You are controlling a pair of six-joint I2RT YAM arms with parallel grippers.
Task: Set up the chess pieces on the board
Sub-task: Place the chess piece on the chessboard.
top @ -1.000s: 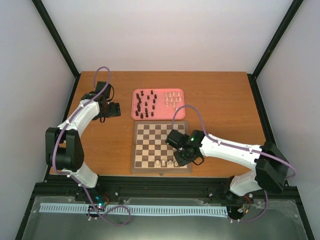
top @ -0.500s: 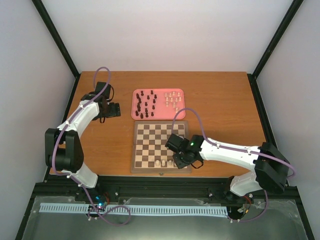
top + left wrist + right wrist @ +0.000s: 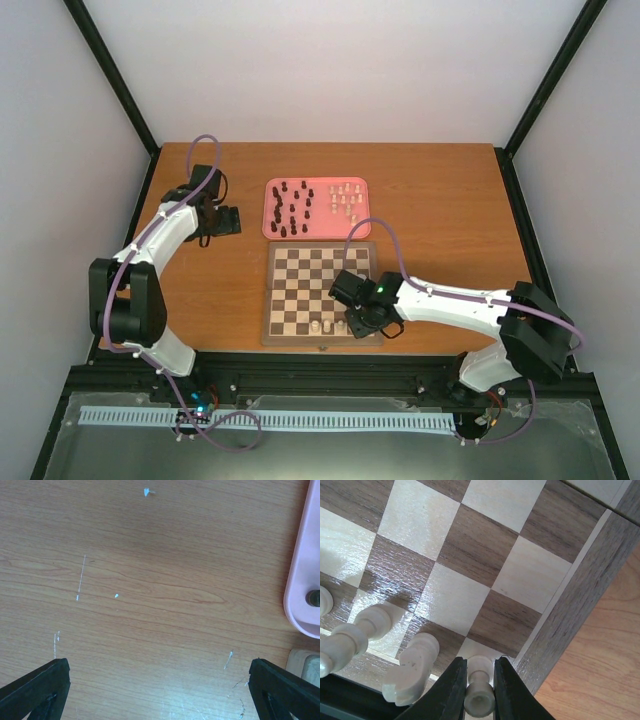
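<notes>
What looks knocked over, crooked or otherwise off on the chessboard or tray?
Nothing stands out. The cream pieces on the board stand upright, and the right gripper holds a cream piece at its corner. The remaining pieces stand in the pink tray. Only white scuffs mark the table below the open left gripper.

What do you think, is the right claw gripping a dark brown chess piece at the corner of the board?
Wrong colour. The right claw is gripping a cream-white chess piece, not a dark brown one, at the corner of the board. The right wrist view shows it.
</notes>
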